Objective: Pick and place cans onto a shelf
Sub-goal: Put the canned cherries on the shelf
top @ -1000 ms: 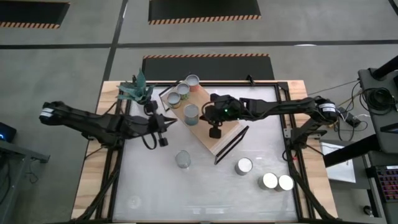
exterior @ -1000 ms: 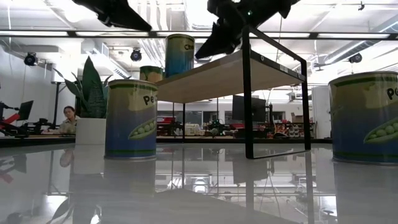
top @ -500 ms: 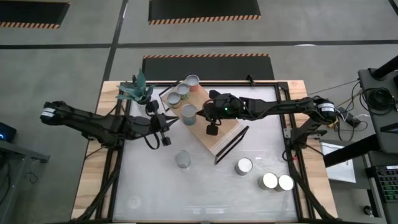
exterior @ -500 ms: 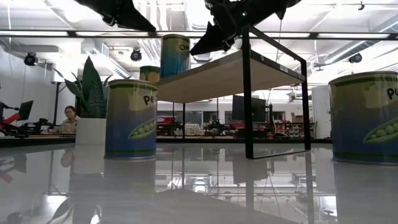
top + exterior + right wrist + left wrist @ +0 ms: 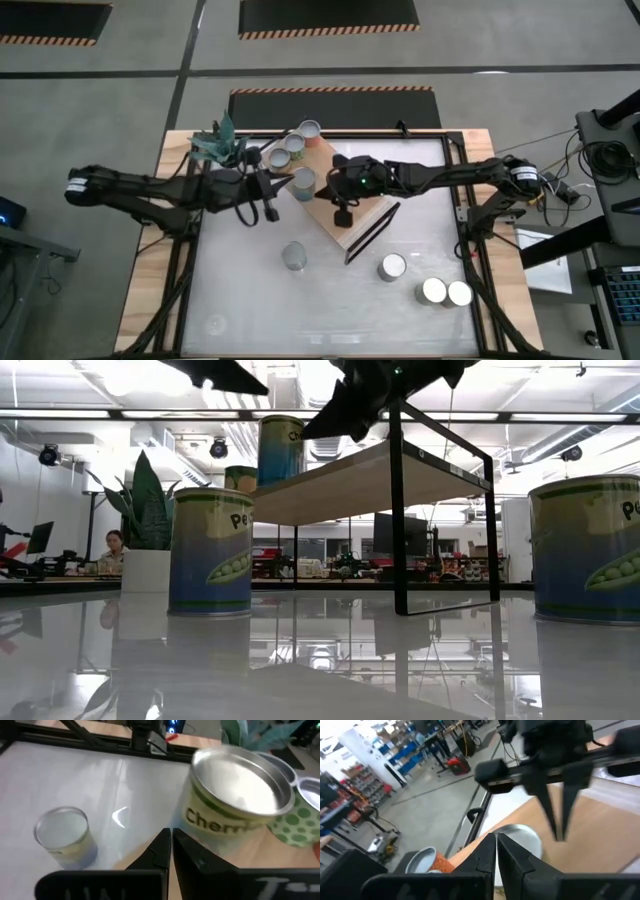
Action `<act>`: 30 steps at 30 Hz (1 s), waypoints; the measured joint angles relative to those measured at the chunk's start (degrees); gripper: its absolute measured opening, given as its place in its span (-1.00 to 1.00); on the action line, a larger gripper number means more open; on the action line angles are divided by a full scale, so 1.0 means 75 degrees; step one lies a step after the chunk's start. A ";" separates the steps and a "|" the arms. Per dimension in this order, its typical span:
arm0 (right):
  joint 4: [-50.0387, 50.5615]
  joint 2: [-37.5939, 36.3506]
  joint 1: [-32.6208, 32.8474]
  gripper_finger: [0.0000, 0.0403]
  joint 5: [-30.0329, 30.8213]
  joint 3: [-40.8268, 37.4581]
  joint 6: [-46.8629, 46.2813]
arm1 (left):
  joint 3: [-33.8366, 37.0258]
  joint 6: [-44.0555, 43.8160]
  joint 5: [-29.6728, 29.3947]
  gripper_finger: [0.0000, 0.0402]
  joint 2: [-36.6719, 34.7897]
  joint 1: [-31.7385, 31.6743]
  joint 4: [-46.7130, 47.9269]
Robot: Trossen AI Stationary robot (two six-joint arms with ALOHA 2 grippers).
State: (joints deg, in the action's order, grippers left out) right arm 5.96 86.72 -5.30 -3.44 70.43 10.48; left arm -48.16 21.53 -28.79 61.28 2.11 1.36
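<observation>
Above the shelf (image 5: 338, 212), both the right gripper (image 5: 343, 214) and left gripper (image 5: 270, 198) hover clenched, beside a can (image 5: 304, 182).

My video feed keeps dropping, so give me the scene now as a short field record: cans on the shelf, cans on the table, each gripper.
shelf: light-wood board, set at an angle mid-table
cans on shelf: four, three clustered at the far end, one cherry can nearer the middle
cans on table: four, one in front of the shelf, one to its right, two side by side near the right front corner
left gripper: shut, empty, just left of the cherry can
right gripper: shut, empty, above the shelf board
plant: at the far left corner
</observation>
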 joint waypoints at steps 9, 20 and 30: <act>-0.0450 0.0212 0.0035 -0.96 0.0139 0.0000 0.0041 | 0.0000 -0.0516 0.0387 -1.00 0.0425 -0.0353 -0.0031; -0.0444 0.0096 0.0003 -0.96 0.0893 0.0003 0.0304 | 0.0000 -0.1268 0.0644 -1.00 0.0468 -0.0335 0.0042; -0.0453 0.0096 -0.0085 -0.96 0.1419 0.0003 0.0627 | 0.0000 -0.1826 0.0817 -1.00 0.0474 -0.0335 0.0181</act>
State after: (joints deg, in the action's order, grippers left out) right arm 2.56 87.44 -5.94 7.20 70.46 15.18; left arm -48.16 7.84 -22.66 64.84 -0.40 2.71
